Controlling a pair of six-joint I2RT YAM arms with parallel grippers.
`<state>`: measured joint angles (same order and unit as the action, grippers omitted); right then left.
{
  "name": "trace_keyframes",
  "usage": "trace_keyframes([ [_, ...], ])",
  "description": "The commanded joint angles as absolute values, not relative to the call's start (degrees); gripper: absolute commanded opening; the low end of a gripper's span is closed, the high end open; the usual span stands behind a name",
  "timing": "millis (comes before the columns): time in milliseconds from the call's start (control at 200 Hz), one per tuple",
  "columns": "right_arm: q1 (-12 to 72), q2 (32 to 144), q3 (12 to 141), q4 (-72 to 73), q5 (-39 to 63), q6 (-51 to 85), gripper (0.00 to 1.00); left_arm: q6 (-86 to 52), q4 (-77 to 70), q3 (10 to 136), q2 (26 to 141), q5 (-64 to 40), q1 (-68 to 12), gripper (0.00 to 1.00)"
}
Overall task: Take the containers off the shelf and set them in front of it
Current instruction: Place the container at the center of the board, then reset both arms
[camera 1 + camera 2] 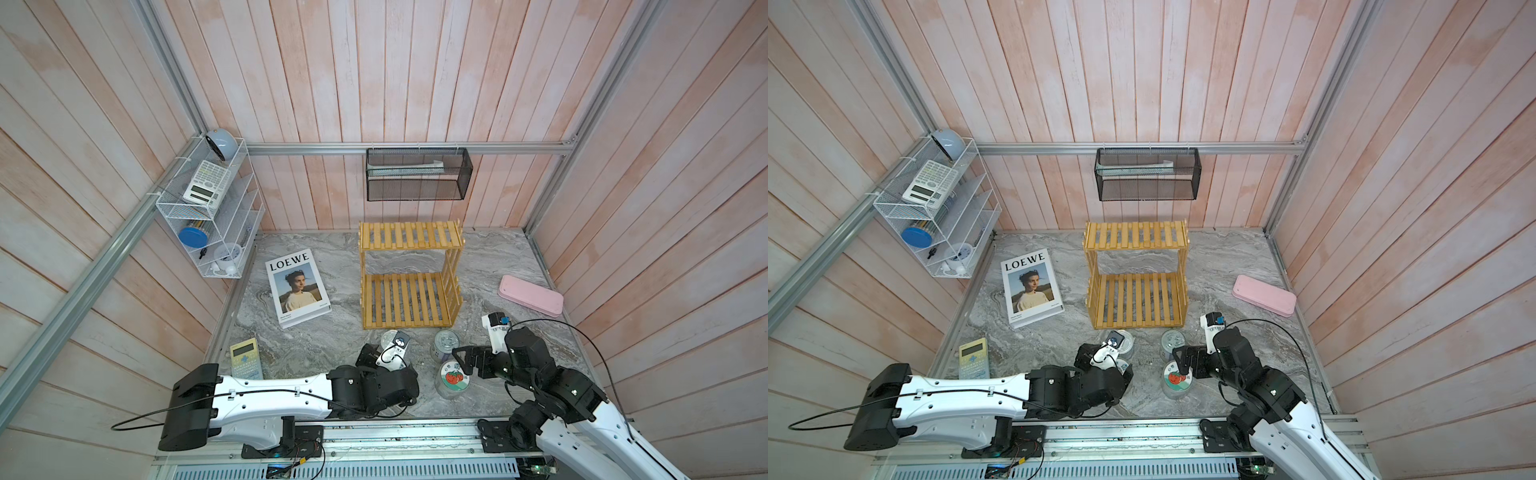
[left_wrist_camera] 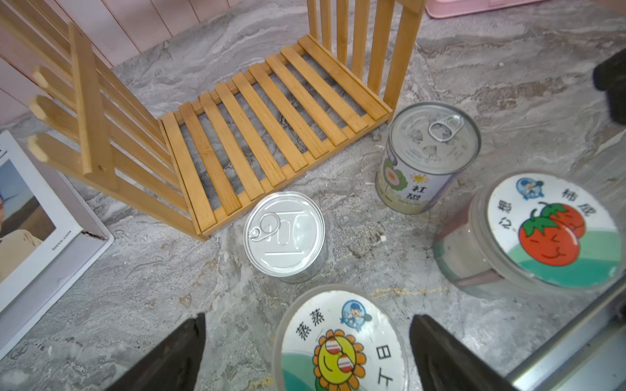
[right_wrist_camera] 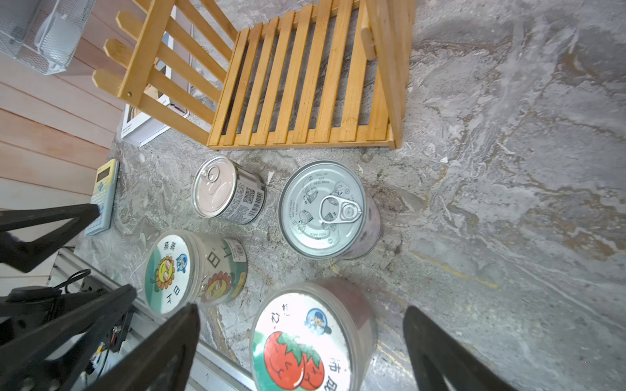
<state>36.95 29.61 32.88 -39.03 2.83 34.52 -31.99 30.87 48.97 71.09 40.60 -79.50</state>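
The wooden slat shelf [image 1: 409, 299] [image 1: 1138, 299] has both tiers bare. All the containers stand on the marble in front of it. The white-label can [image 2: 284, 237] and the taller purple-label can [image 2: 430, 149] are nearest its front edge. The sunflower-lid jar [image 3: 176, 270] and the tomato-lid jar [image 3: 305, 342] stand closer to the arms. My left gripper [image 2: 308, 318] is open above the sunflower jar, fingers apart from it. Above the tomato jar [image 1: 453, 378], my right gripper [image 3: 301, 308] is open too, touching nothing. In both top views the left wrist hides most of the sunflower jar.
A LOEWE magazine [image 1: 297, 286] lies left of the shelf, with a yellow calculator [image 1: 246, 358] nearer the front. A pink case [image 1: 531, 295] lies at the right. A white wire rack [image 1: 212, 212] and a black mesh basket [image 1: 417, 174] hang on the walls. A metal rail [image 1: 374, 432] borders the front.
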Motion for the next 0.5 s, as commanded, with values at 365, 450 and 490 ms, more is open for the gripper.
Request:
trace_keyframes([
  [365, 19.7, 33.9, 34.8, -31.3, -4.2, 26.5, 0.98, -22.9, 24.1, 44.1, 55.2, 44.3, -58.5, 1.00],
  [450, 17.5, 36.0, 34.5, -28.7, -5.7, 26.2, 0.98, -22.3, 20.8, 42.1, 51.9, 43.8, -52.2, 1.00],
  [490, 16.7, 37.5, 34.7, -27.2, -6.4, 26.1, 0.98, -21.7, 19.0, 41.0, 50.8, 43.0, -49.7, 1.00],
])
